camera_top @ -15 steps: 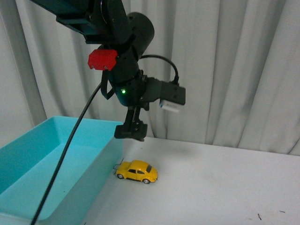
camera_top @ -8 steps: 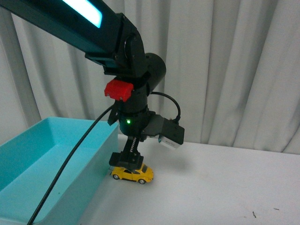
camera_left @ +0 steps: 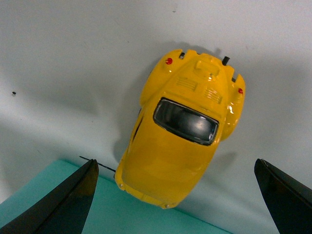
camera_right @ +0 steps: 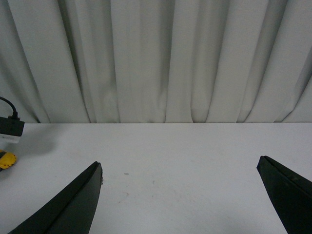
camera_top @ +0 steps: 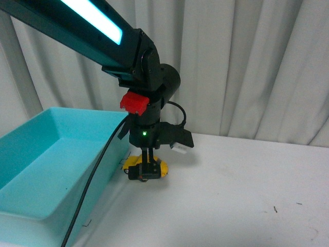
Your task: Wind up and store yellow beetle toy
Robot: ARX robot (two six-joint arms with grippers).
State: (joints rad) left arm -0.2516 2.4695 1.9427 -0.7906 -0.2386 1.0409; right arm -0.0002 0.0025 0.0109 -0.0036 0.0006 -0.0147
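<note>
While the left pincer (camera_top: 142, 173) hangs spread over the desk (camera_top: 231, 185), beetle (camera_left: 178, 146) between its fingers, touching neither, right pincer (camera_right: 179, 163) spread too

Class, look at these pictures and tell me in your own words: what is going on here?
The robot's left gripper hangs low over the yellow beetle toy, which stands on the white table right beside the teal bin. Its fingers are spread wide on either side of the car and do not touch it, so nothing is grasped yet. The right gripper is open too, over the table away from the toy.
</note>
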